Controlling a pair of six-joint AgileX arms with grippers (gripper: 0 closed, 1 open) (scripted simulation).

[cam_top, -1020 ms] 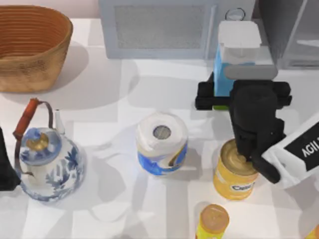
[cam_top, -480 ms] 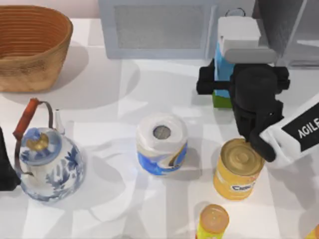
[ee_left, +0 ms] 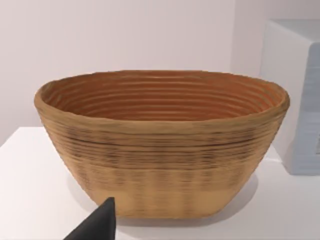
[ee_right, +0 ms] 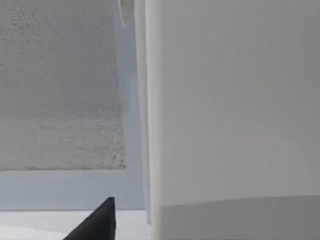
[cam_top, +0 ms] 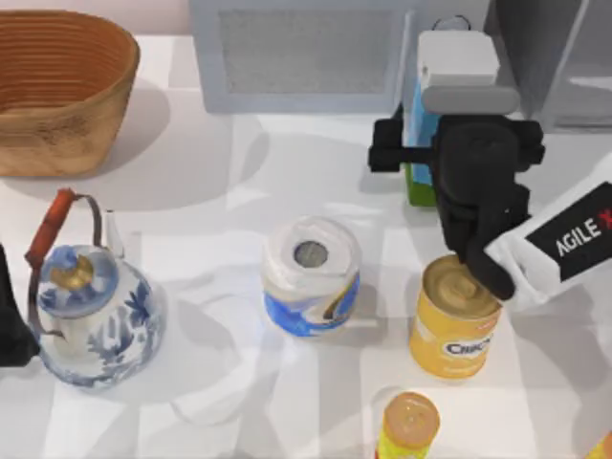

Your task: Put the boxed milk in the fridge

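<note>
Right pincer (cam_top: 413,153) is open at boxed milk (cam_top: 457,59): white top, blue body.

Three cameras: one overhead, one on each wrist.
Top view looks down on the table (cam_top: 239,172) at a slant; left wrist faces the basket (ee_left: 162,145) closely, also seen overhead.

Bright even light, soft overlapping shadows, slight blur
</note>
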